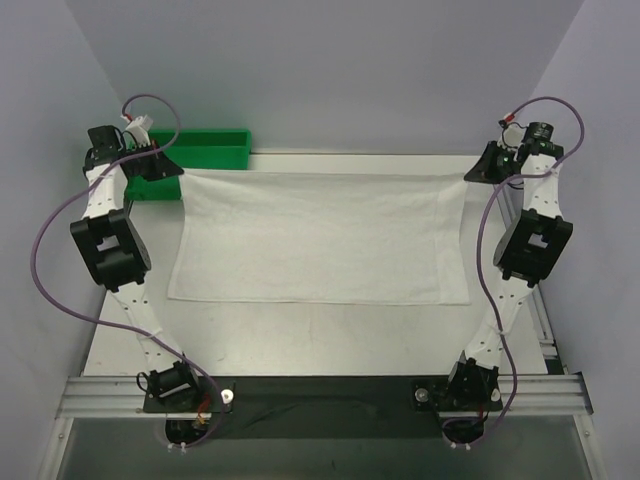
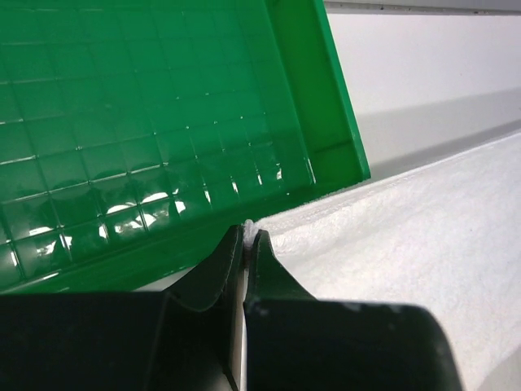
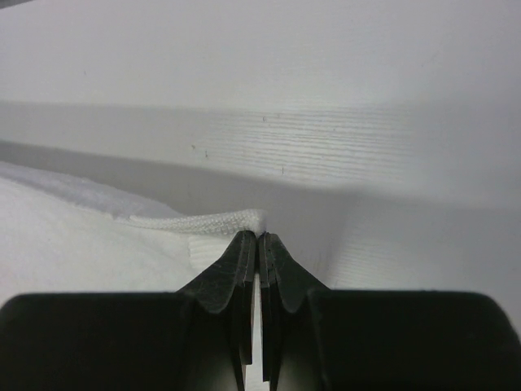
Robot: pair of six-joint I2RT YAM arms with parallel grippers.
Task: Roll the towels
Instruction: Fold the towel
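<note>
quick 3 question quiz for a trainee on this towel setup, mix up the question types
1. True or false: the white towel is already rolled up.
2. The left gripper is pinching: A) a near corner of the towel, B) a far corner of the towel, C) nothing.
3. Fill in: the right gripper is shut on the towel's far ____ corner.

Key
1. False: it is spread out, with its far edge held up off the table.
2. B: the jaws are closed on the far left corner, beside the green tray.
3. Right.
</note>
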